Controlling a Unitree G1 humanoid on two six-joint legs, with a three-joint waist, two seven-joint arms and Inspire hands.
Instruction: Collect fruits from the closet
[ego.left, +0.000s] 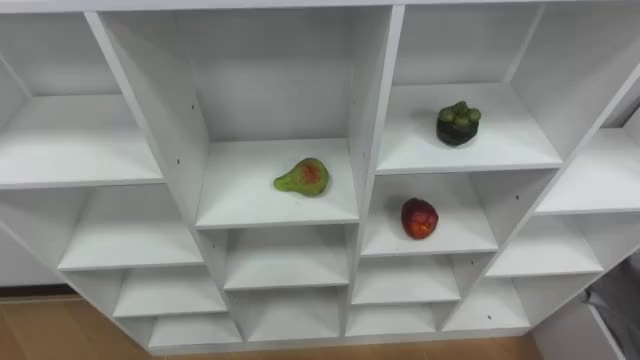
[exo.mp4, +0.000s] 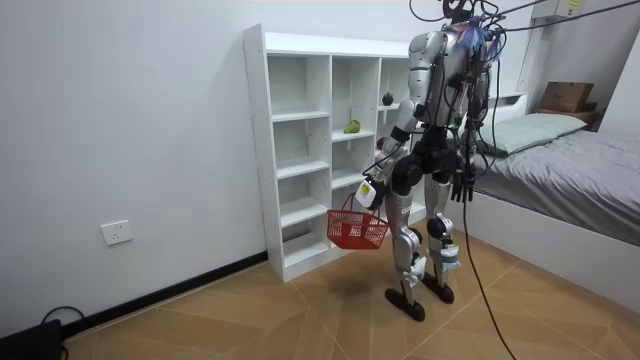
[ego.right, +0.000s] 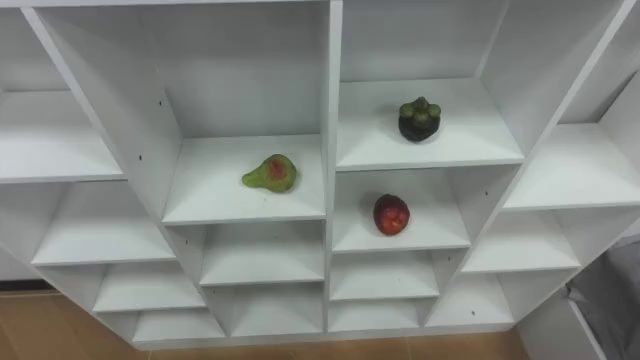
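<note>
In the left eye view the closet (ego.left: 378, 120) holds three fruits. A green pear (ego.left: 303, 177) lies near the middle of its shelf. A dark mangosteen (ego.left: 458, 124) sits mid-shelf one column right, and a red apple (ego.left: 419, 218) lies below it by the front edge.

In the room view my left robot hand (exo.mp4: 368, 192) is curled round the handle of the red basket (exo.mp4: 356, 230). My right robot hand (exo.mp4: 462, 186) hangs loose and empty. I should reach in level over the shelf's front edge with the right, pear first, keeping the basket close beneath.
</note>
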